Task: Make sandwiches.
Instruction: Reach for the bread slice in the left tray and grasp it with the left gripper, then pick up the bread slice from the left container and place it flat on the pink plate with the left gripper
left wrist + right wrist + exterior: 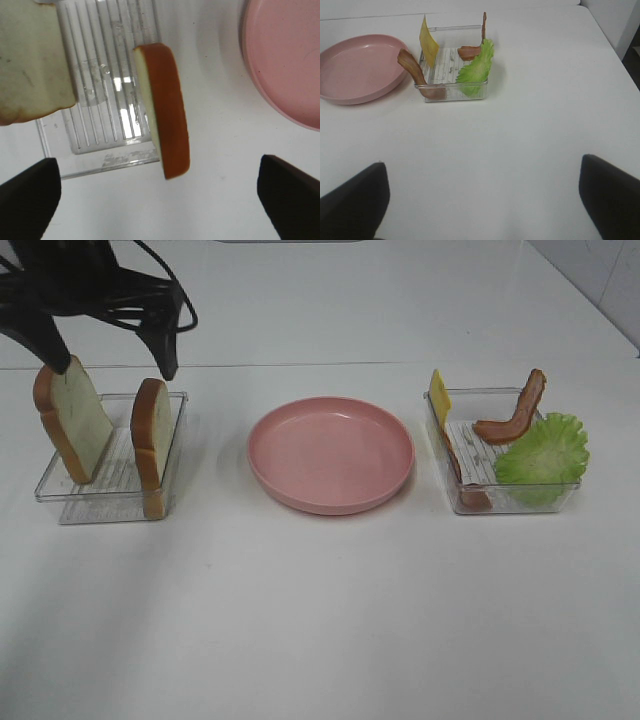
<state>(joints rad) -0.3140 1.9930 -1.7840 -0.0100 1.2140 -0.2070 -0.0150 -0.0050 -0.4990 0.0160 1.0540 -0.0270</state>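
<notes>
Two white bread slices with orange-brown crust stand on edge in a clear tray (60, 490) at the left: one slice (75, 420) at its left side, the other (150, 440) at its right. My left gripper (110, 355) hovers open just above them, holding nothing. In the left wrist view the right-hand slice (170, 115) lies between the open fingers of the gripper (159, 160), and the other slice (30, 65) is off to one side. My right gripper (481, 162) is open and empty over bare table, short of the tray (452, 92) with yellow cheese (427, 40), lettuce (475, 67) and bacon (410, 65).
A pink round plate (330, 453) sits in the middle between the two trays. The right tray (445, 420) holds cheese (439, 395), bacon strips (515, 415) and a lettuce leaf (543, 455). The white table's far right edge (607, 30) shows in the right wrist view.
</notes>
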